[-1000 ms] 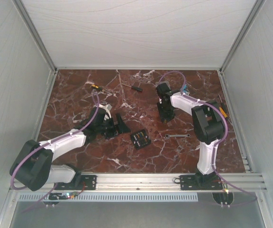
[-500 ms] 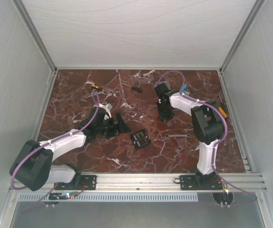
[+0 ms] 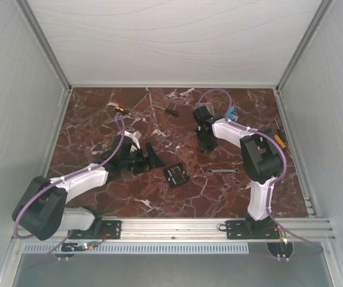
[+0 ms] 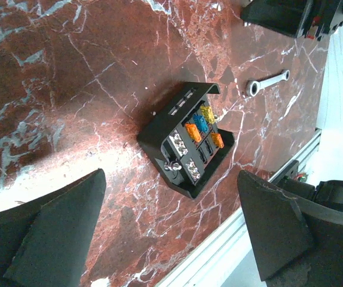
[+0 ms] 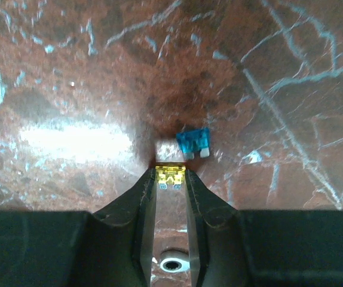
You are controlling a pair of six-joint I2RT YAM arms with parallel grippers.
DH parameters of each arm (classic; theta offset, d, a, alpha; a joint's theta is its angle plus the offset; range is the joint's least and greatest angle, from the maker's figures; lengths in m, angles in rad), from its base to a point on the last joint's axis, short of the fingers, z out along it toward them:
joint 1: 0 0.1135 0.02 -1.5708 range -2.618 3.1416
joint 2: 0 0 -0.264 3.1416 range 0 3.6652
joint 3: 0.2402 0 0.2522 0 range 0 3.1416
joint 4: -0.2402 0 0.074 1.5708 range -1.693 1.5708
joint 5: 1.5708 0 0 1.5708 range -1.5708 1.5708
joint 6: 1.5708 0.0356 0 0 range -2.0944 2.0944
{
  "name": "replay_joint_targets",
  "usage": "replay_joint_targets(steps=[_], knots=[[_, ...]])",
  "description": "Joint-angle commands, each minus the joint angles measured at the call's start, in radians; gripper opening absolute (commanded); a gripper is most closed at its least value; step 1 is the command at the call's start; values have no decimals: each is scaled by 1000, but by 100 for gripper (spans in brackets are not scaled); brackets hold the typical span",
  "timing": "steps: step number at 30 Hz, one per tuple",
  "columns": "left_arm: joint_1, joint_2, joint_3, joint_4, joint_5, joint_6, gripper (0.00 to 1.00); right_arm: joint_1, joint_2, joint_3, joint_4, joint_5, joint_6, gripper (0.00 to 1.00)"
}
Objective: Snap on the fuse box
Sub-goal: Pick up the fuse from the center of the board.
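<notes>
Fuse box [image 3: 175, 175] sits flat on the bench [image 3: 94, 113], roughly centre and toward the near edge, face up, nothing touching it. The left wrist view shows orange, blue and yellow fuses seated plus what look like free slots. Left claw [image 3: 146, 160] is just left of the box, low over the bench, jaws spread wide and holding nothing. It points at the box, probably parked to brace or watch it (my read, not shown). Right claw [image 5: 171, 173] is well apart from the box, farther back and to the right, nose down on the bench. Its jaws are narrowed to a slim gap and the tips press both sides of a yellow fuse [image 5: 171, 176], so it's a pinch, though I can't tell if the fuse is off the surface yet. A blue fuse [image 5: 193, 142] lies loose just beyond it, not gripped. Likely the fuse is gripped by its narrow edges so it can be pushed blades-first into a slot. A wrench [image 3: 222, 171] lies right of the box, untouched.
</notes>
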Motion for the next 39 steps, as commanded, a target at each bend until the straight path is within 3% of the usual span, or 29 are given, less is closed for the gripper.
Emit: replay_joint_targets(steps=[1,9,23,33,39], knots=[[2,-25,-6,84,31,-17,91,20,-70,-41,-3,-32,31,14],[-9,-31,-7,91,31,-21,90,52,-97,-106,-88,-54,43,17],[-13,-38,-10,79,21,-19,90,58,-65,-113,-24,-32,48,31],[-13,-33,-10,79,24,-19,90,55,-51,-124,-10,4,41,30],[-14,-35,-11,83,27,-19,90,55,-41,-118,-5,11,33,20]])
